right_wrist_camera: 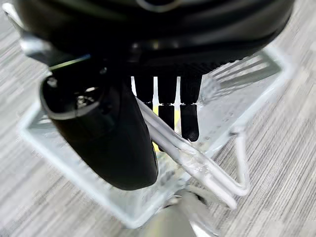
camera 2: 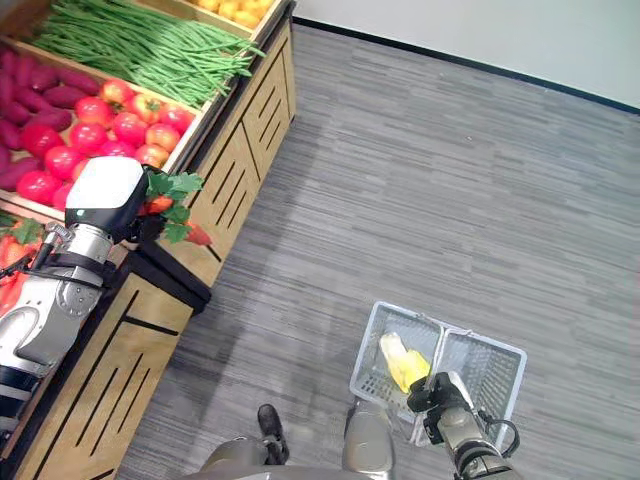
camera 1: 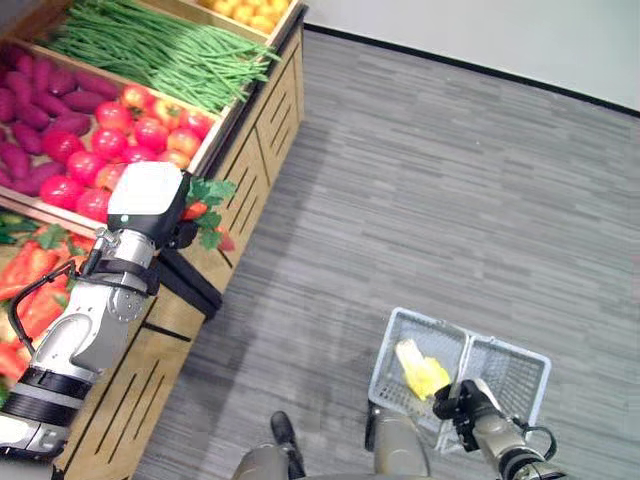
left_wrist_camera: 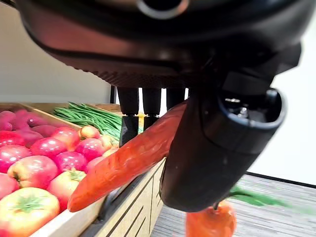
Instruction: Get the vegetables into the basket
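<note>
My left hand (camera 1: 183, 233) is shut on an orange-red carrot (left_wrist_camera: 128, 158) with green leaves (camera 1: 207, 192), held just past the front edge of the wooden produce stand (camera 1: 250, 130). In the left wrist view the thumb (left_wrist_camera: 217, 148) presses the carrot against the fingers, and a second carrot (left_wrist_camera: 211, 222) hangs below it. The white wire basket (camera 1: 505, 372) hangs low on the right over the floor. My right hand (camera 1: 462, 402) is shut on its handle (right_wrist_camera: 197, 163). A yellow vegetable (camera 1: 420, 368) lies inside the basket.
The stand's bins hold green beans (camera 1: 160, 50), red tomatoes (camera 1: 120, 140), purple sweet potatoes (camera 1: 40, 100), leafy carrots (camera 1: 30, 280) and yellow fruit (camera 1: 250, 12). Grey floor (camera 1: 450, 200) stretches right of the stand up to a white wall (camera 1: 500, 30).
</note>
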{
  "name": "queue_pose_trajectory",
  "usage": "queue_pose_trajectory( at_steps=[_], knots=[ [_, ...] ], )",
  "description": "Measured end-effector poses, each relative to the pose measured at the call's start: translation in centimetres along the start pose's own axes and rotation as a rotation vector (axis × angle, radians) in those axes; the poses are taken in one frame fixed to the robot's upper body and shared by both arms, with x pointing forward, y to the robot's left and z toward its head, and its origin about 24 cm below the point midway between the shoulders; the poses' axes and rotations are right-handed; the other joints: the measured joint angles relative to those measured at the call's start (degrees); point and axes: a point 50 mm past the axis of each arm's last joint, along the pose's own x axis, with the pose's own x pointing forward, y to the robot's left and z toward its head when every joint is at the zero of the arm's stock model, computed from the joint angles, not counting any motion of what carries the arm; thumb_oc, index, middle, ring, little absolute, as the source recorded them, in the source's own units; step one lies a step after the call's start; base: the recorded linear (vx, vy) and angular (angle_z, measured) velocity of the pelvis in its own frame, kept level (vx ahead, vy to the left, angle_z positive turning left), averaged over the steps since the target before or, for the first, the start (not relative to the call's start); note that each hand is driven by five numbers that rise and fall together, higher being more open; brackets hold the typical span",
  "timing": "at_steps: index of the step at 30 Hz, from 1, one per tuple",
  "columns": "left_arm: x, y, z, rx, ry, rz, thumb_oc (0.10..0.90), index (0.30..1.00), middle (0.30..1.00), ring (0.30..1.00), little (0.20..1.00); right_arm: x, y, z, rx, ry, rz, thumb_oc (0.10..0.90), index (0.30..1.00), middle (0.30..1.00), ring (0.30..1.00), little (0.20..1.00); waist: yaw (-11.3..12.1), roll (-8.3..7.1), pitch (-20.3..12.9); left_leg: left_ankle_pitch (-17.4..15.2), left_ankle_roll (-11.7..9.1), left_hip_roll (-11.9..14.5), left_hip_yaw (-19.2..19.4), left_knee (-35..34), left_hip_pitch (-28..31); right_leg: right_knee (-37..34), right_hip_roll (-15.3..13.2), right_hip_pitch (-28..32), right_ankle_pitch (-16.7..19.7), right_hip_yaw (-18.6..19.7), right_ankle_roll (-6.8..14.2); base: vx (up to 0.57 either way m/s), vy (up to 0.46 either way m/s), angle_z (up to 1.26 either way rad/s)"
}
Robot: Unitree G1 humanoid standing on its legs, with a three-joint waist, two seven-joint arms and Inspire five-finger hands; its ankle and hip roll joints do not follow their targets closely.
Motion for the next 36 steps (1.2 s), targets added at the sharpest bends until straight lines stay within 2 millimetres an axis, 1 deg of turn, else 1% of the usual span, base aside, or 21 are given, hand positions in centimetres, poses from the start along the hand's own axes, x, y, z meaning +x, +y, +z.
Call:
queue_pose_trajectory(
  at_steps=[1, 2, 3, 5, 7, 11, 13, 15, 16, 17, 18, 19, 21, 22, 23, 24, 25, 26, 28, 32, 36],
  knots=[
    [-1.1, -0.5, -1.1, -0.021, 0.06, -0.009, 0.4, 0.3, 0.3, 0.3, 0.3, 0.0, -0.3, 0.2, -0.014, -0.01, 0.004, 0.4, 0.3, 0.3, 0.3, 0.3, -0.02, 2.21, -0.24, 0.46, -1.63, 1.91, 0.94, 0.08, 0.19, -3.51, 2.51, 1.22, 0.87, 0.41, -1.68, 0.09, -0.126, -0.96],
    [-1.4, -0.9, -1.3, -0.043, 0.081, -0.01, 0.4, 0.3, 0.3, 0.3, 0.3, 0.0, -0.4, 0.0, -0.014, -0.004, 0.006, 0.4, 0.3, 0.3, 0.3, 0.3, -0.37, 3.09, -0.63, 0.82, -2.35, 2.82, 1.07, 0.02, 0.65, -3.74, 3.53, 1.62, 0.83, 0.87, -1.75, 0.11, -0.142, -0.56],
    [-1.4, -1.1, -1.1, -0.059, 0.083, -0.008, 0.4, 0.3, 0.3, 0.3, 0.3, -0.1, -0.3, -0.5, -0.016, 0.009, 0.011, 0.4, 0.3, 0.3, 0.3, 0.3, -0.3, 3.39, -0.83, 1.06, -2.82, 3.63, 0.99, 0.53, 1.0, -3.74, 4.04, 2.1, 0.75, 1.45, -1.92, 0.05, -0.079, -0.24],
    [-1.4, -1.2, -0.6, -0.082, 0.066, 0.0, 0.4, 0.3, 0.3, 0.3, 0.3, -0.3, -0.2, -1.5, -0.021, 0.035, 0.018, 0.4, 0.3, 0.3, 0.3, 0.3, -0.75, 3.34, -1.53, 1.46, -4.21, 4.83, 0.3, 1.44, 1.17, -3.77, 5.11, 2.55, -0.05, 1.62, -3.09, 0.07, -0.142, -0.13],
    [-1.4, -1.4, 0.0, -0.11, 0.053, 0.007, 0.4, 0.3, 0.3, 0.3, 0.3, -0.4, -0.3, -2.0, -0.023, 0.043, 0.011, 0.4, 0.3, 0.3, 0.3, 0.3, -2.01, 3.46, -1.66, 2.0, -5.12, 5.49, -0.23, 0.92, 1.46, -3.96, 6.04, 2.86, -0.19, 1.39, -3.32, 0.05, -0.136, 0.03],
    [-1.5, -1.7, 0.3, -0.132, 0.054, 0.005, 0.4, 0.3, 0.3, 0.3, 0.3, -0.4, -0.2, -2.3, -0.023, 0.049, 0.014, 0.4, 0.3, 0.3, 0.3, 0.3, -2.87, 3.79, -2.42, 2.43, -5.8, 6.0, -1.41, 0.27, 1.34, -4.13, 6.63, 2.89, -0.1, 1.07, -3.51, 0.02, -0.164, 0.08],
    [-1.5, -2.0, 0.2, -0.142, 0.065, 0.001, 0.4, 0.3, 0.3, 0.3, 0.3, -0.5, 0.1, -2.5, -0.019, 0.055, 0.021, 0.4, 0.3, 0.3, 0.3, 0.3, -3.24, 3.7, -3.11, 2.73, -6.32, 6.49, -3.04, 1.61, 0.29, -3.77, 6.47, 2.84, -0.45, 0.3, -3.86, 0.01, -0.143, 0.21],
    [-1.6, -2.3, 0.0, -0.142, 0.079, -0.013, 0.4, 0.3, 0.3, 0.3, 0.3, -0.5, 0.4, -2.6, -0.02, 0.063, 0.028, 0.4, 0.3, 0.3, 0.3, 0.3, -2.77, 3.64, -3.94, 2.83, -6.45, 6.85, -4.25, 3.44, -0.75, -3.79, 6.83, 2.78, -0.53, 0.13, -4.18, 0.04, -0.068, 0.09],
    [-1.6, -2.5, -0.1, -0.143, 0.089, -0.02, 0.4, 0.3, 0.3, 0.3, 0.3, -0.5, 0.4, -2.7, -0.019, 0.064, 0.029, 0.4, 0.3, 0.3, 0.3, 0.3, -2.08, 3.26, -4.13, 2.83, -6.45, 6.89, -6.1, 6.16, -1.95, -3.63, 6.67, 2.72, -0.76, 0.47, -4.61, 0.08, 0.03, -0.11],
    [-1.8, -2.9, -0.2, -0.146, 0.098, -0.033, 0.4, 0.3, 0.3, 0.3, 0.3, -0.6, 0.4, -2.8, -0.021, 0.071, 0.03, 0.4, 0.3, 0.3, 0.3, 0.3, -0.87, 2.92, -4.29, 2.76, -6.83, 6.92, -9.48, 9.41, -3.22, -3.77, 6.54, 2.91, -0.41, 1.35, -5.16, 0.12, 0.068, -0.21],
    [-1.9, -3.4, -0.2, -0.149, 0.101, -0.052, 0.4, 0.3, 0.3, 0.3, 0.3, -0.6, 0.2, -3.1, -0.026, 0.082, 0.025, 0.4, 0.3, 0.3, 0.3, 0.3, 0.15, 2.27, -4.56, 0.32, -8.99, 5.88, -16.28, 12.21, -5.91, -5.86, 6.02, 3.98, 0.32, 2.21, -5.93, 0.11, 0.072, -0.39],
    [-2.2, -3.8, -0.2, -0.148, 0.098, -0.067, 0.4, 0.3, 0.3, 0.3, 0.3, -0.6, -0.1, -3.2, -0.027, 0.087, 0.016, 0.4, 0.3, 0.3, 0.3, 0.3, 1.11, 2.26, -5.05, 0.07, -9.54, 4.23, -21.47, 5.97, -5.34, -7.57, 6.1, 4.39, 0.61, 3.43, -6.47, 0.09, 0.075, -0.28],
    [-2.2, -3.9, 0.0, -0.147, 0.089, -0.072, 0.4, 0.3, 0.3, 0.3, 0.3, -0.6, -0.4, -3.8, -0.029, 0.104, 0.002, 0.4, 0.3, 0.3, 0.3, 0.3, 1.11, 2.82, -5.31, 1.25, -8.99, 2.53, -26.23, -1.29, -6.23, -9.27, 6.38, 4.6, 1.3, 3.75, -5.76, 0.08, 0.117, -0.26],
    [-2.4, -4.0, -0.1, -0.145, 0.095, -0.08, 0.4, 0.3, 0.3, 0.3, 0.3, -0.6, -0.5, -3.8, -0.029, 0.107, -0.005, 0.4, 0.3, 0.3, 0.3, 0.3, 1.23, 3.82, -5.53, 1.79, -7.86, 2.76, -25.5, -1.18, -6.82, -8.83, 6.96, 4.59, 1.35, 4.32, -5.37, 0.06, 0.156, -0.44],
    [-2.5, -4.2, -0.1, -0.144, 0.097, -0.088, 0.4, 0.3, 0.3, 0.3, 0.3, -0.7, -0.4, -4.1, -0.025, 0.113, -0.003, 0.4, 0.3, 0.3, 0.3, 0.3, 0.84, 4.73, -6.04, 3.02, -6.06, 3.3, -23.31, -0.7, -6.28, -8.64, 7.67, 4.9, 1.34, 5.16, -4.78, 0.06, 0.202, -0.63],
    [-2.5, -4.2, -0.1, -0.143, 0.096, -0.088, 0.4, 0.3, 0.3, 0.3, 0.3, -0.7, -0.1, -3.9, -0.02, 0.109, 0.003, 0.4, 0.3, 0.3, 0.3, 0.3, 0.82, 4.08, -6.23, 4.7, -5.97, 2.98, -22.14, -1.03, -5.88, -8.43, 7.27, 4.72, 1.17, 6.36, -4.12, 0.05, 0.147, -0.62],
    [-2.5, -4.2, -0.1, -0.138, 0.091, -0.092, 0.4, 0.3, 0.3, 0.3, 0.3, -0.7, 0.2, -3.9, -0.016, 0.109, 0.009, 0.4, 0.3, 0.3, 0.3, 0.3, 0.74, 3.25, -6.58, 4.95, -5.41, 1.85, -21.08, -2.24, -5.44, -8.11, 6.17, 4.13, 1.08, 7.16, -3.64, 0.05, 0.227, -0.6],
    [-2.6, -4.4, 0.1, -0.121, 0.072, -0.115, 0.4, 0.3, 0.3, 0.3, 0.3, -0.7, 0.3, -3.6, -0.005, 0.104, 0.016, 0.4, 0.3, 0.3, 0.3, 0.3, -0.08, 2.35, -6.8, 6.22, -4.03, -0.05, -19.0, -4.67, -4.44, -7.98, 4.01, 3.16, 1.94, 8.08, -2.11, 0.02, 0.156, -0.5],
    [-2.9, -4.9, 0.2, -0.113, 0.062, -0.155, 0.4, 0.3, 0.3, 0.3, 0.3, -0.6, 0.5, -2.9, 0.011, 0.087, 0.022, 0.4, 0.3, 0.3, 0.3, 0.3, -0.53, 1.74, -6.95, 6.48, -2.71, -2.3, -16.35, -6.49, -3.0, -8.18, 2.37, 2.29, 3.3, 10.51, -0.92, 0.01, 0.124, -0.53],
    [-2.9, -5.0, 0.4, -0.113, 0.044, -0.167, 0.4, 0.3, 0.3, 0.3, 0.3, -0.7, 1.4, -1.5, 0.02, 0.034, 0.056, 0.4, 0.3, 0.3, 0.3, 0.3, -0.79, 1.72, -6.96, 6.28, -2.27, -3.29, -13.69, -6.56, -1.94, -10.83, 1.67, 3.13, 5.32, 12.59, 0.48, 0.02, 0.042, -0.35],
    [-2.9, -5.0, 0.7, -0.113, 0.023, -0.184, 0.4, 0.3, 0.3, 0.3, 0.3, -0.6, 1.8, -0.5, -0.01, 0.011, 0.072, 0.4, 0.3, 0.3, 0.3, 0.3, -0.48, 1.81, -6.92, 5.74, -2.93, -2.09, -13.45, -6.58, -0.44, -12.91, 2.96, 5.49, 5.5, 12.5, 0.54, 0.03, 0.018, -0.07]
  ],
)
